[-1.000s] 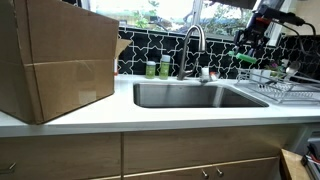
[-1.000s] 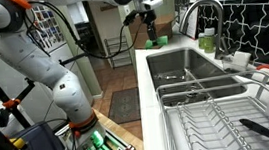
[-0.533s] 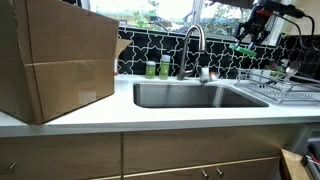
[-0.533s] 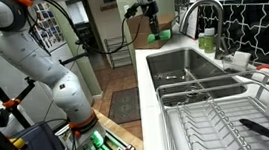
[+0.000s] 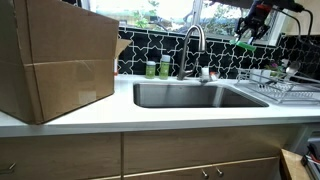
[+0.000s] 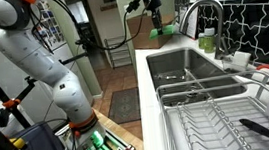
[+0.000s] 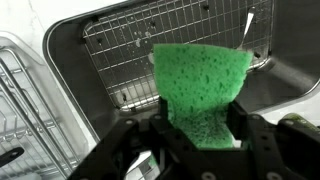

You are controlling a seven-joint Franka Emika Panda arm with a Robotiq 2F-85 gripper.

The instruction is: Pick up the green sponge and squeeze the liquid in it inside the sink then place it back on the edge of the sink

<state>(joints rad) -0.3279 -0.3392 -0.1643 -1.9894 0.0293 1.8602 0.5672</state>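
Gripper (image 7: 200,128) clamped on sponge (image 7: 198,80), fingers (image 7: 243,122) pressing its lower part from both sides. The rest of the sponge sticks out past the fingertips. Held high in the air in both exterior views. In wrist view, sink (image 7: 290,70) lies below gripper, grid (image 7: 120,40) on its floor. Rack (image 7: 28,95) off to one side.

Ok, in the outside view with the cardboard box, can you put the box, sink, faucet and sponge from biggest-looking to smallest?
1. box, though it sits nearest the camera
2. sink
3. faucet
4. sponge, tiny and far back
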